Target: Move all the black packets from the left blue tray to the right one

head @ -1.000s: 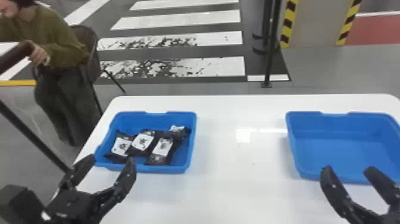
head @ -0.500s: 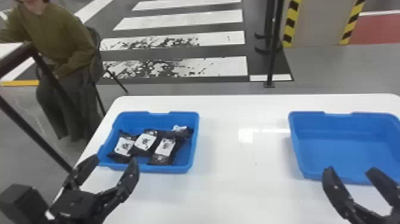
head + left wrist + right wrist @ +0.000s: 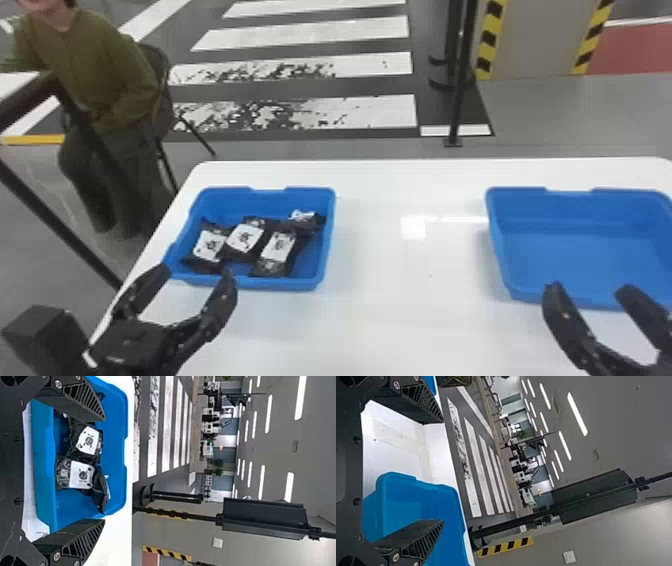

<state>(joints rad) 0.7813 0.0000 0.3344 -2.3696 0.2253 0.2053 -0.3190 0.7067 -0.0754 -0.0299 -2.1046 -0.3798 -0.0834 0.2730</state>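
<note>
Left gripper [image 3: 197,272] aimed 1 o'clock, wide, empty, by left blue tray [image 3: 255,285], its 7 o'clock side. Right gripper [image 3: 589,287] aimed 11, wide, empty, by right blue tray [image 3: 525,296], 6 o'clock. Black packets [image 3: 277,247]: left blue tray.

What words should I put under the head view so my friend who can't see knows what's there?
Four black packets with white labels show in the left blue tray on a white table, and none in the right blue tray. The robot's left tool and right tool are open, near the trays' closer edges.
</note>
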